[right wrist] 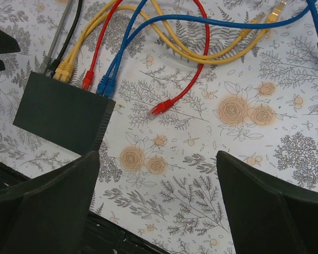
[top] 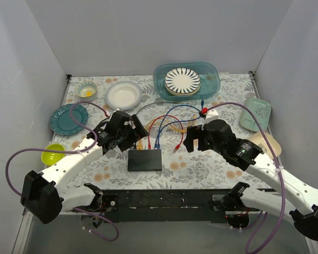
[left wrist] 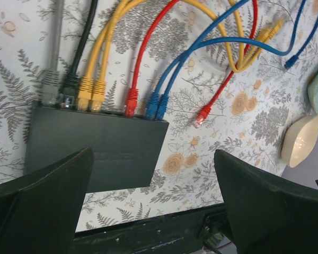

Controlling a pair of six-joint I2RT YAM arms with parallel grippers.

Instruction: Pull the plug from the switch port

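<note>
The left claw (left wrist: 152, 159) is spread wide with nothing between its two dark fingers (left wrist: 42, 203), which fill the lower corners of the left wrist view. Between and above them lies the switch (left wrist: 95, 145), a flat black box in the left half of that frame, resting on the flowered tablecloth (left wrist: 201, 174). Along its upper edge runs a row of plugs (left wrist: 98, 92), all seated in the sockets. From the left they are one grey, one black, two yellow, one red and two blue. Just right of the blue pair a loose red plug (left wrist: 203, 115) lies on the cloth, apart from the box. A cream dish (left wrist: 302, 140) shows at the right edge.

The right claw (right wrist: 158, 156) is likewise spread wide and grips nothing. In its own view the switch sits in the upper left, and the claw hangs over cloth to the right of it.

In the overhead view the switch lies low at centre. The left claw is just above and left of it, and the right claw is off to the upper right, apart from it. The cables (top: 172, 114) loop toward the middle of the frame. Farther out are a teal tray (top: 212, 79) holding a striped plate (top: 183, 80) at the top, a white bowl (top: 123, 94), a teal plate (top: 69, 119) and a green bowl (top: 53, 153) at the left.
</note>
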